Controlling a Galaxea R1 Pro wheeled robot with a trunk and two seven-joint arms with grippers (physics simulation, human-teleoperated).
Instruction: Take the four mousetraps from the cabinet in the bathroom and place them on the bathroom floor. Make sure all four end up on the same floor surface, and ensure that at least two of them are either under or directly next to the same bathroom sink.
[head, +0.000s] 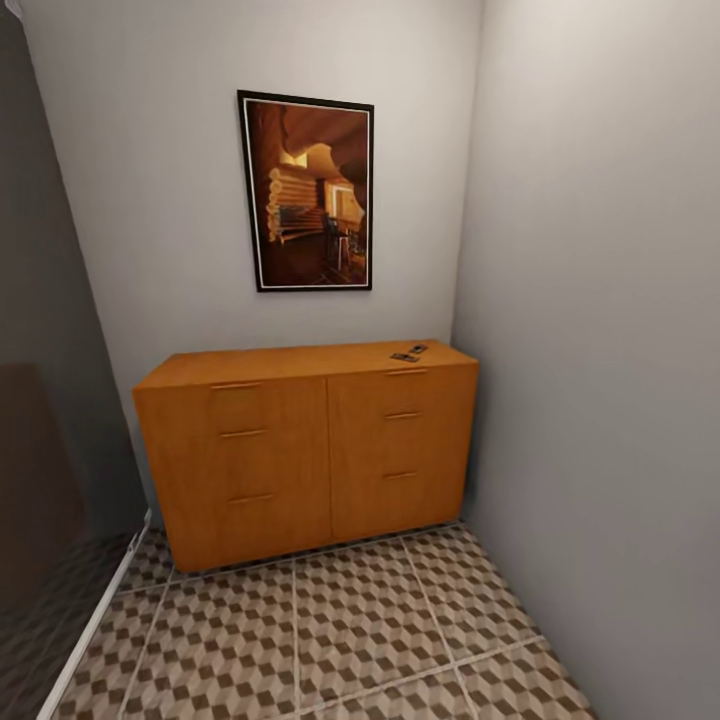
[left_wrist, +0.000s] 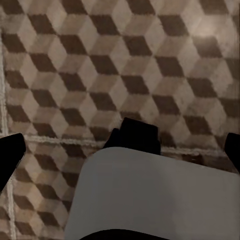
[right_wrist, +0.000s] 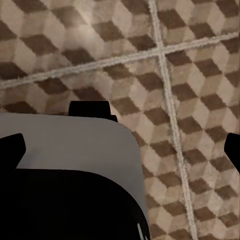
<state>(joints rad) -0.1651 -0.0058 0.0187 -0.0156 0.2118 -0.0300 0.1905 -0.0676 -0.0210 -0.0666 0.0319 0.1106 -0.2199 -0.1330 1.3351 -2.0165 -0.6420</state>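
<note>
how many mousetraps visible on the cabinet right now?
2 small dark items show on the cabinet top, near its right rear corner: one in front, one just behind, close together. Too small to confirm; others may be hidden.

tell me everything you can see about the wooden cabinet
The cabinet is a low, wide chest in smooth orange-brown wood. It stands upright on the cube-patterned floor, its back to the pale wall under a framed picture, its right end close to the side wall. The front has two columns of three drawers with slim bar handles, all shut. Small dark flat things, likely mousetraps, lie on top near the right rear corner.
</note>
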